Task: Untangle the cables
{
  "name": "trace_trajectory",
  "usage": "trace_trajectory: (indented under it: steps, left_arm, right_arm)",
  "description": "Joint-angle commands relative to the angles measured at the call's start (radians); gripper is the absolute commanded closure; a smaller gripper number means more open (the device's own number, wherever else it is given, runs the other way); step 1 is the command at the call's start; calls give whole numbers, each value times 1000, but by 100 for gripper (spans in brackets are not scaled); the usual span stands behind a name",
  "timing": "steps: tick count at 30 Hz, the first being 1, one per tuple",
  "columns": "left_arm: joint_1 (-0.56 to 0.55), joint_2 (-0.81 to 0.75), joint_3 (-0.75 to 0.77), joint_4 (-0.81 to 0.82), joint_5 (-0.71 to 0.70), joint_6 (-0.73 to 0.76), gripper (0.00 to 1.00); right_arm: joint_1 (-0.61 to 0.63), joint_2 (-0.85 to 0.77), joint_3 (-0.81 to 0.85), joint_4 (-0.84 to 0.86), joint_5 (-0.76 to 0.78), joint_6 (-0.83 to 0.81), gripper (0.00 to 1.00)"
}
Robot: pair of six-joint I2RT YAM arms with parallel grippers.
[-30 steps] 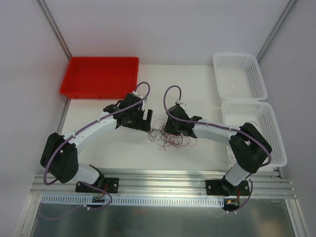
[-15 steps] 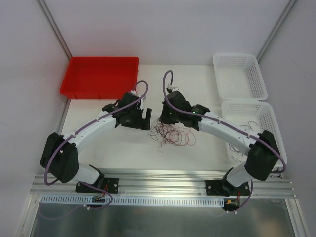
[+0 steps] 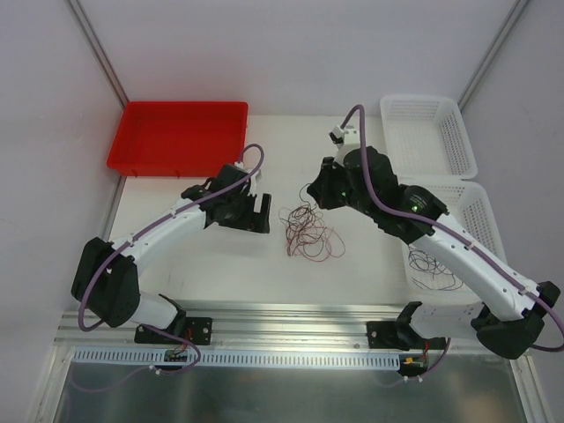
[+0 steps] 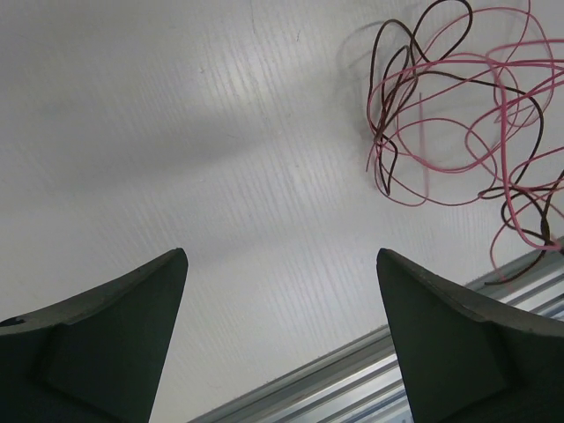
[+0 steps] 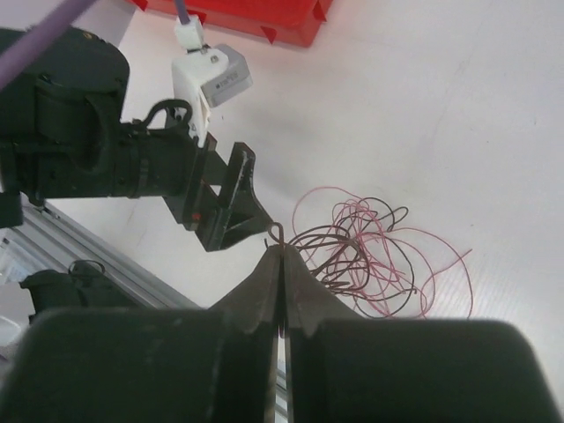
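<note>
Where thin pink and dark wire cables [image 3: 308, 231] tangle on white tabletop [image 3: 220, 260], right gripper [image 5: 282, 250] pinches one dark strand [image 5: 275, 231]; left gripper [image 4: 280, 254] spread wide just beside them.

Overhead view and both wrist close-ups share cables [image 3: 306, 229].

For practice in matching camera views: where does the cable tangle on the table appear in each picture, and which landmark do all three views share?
Top external: the cable tangle lies near the centre of the picture.
Left wrist: it fills the upper right corner.
Right wrist: it sits right of centre.
Shared landmark: the aluminium rail along the table's near edge. It runs across the lower right of the left wrist view and the lower left of the right wrist view.
</note>
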Motion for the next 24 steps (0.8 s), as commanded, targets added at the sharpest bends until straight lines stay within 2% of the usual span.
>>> trace_trajectory:
  steps: [1,4,8,12,15,19,24]
  left_arm:
    - [13,-59,-1,37,29,-4,10]
    - [13,-115,-27,88,70,8,11]
    - [13,-253,-113,215,159,2,11]
    - [7,-463,-281,464,201,-117,11]
    - [-55,-532,-342,580,161,-194,12]
    - [-163,-522,-346,646,3,-226,11]
    - [-226,-410,-334,750,-62,-278,11]
  right_arm:
    - [14,-13,10,-33,6,-92,99]
    - [12,12,18,-82,24,-112,99]
    - [14,23,-34,-25,-14,-110,99]
    - [14,27,-68,18,-52,-86,99]
    - [12,27,-92,56,-86,-66,99]
    - [14,14,-144,133,-128,-34,99]
    - [15,1,-187,199,-174,14,99]
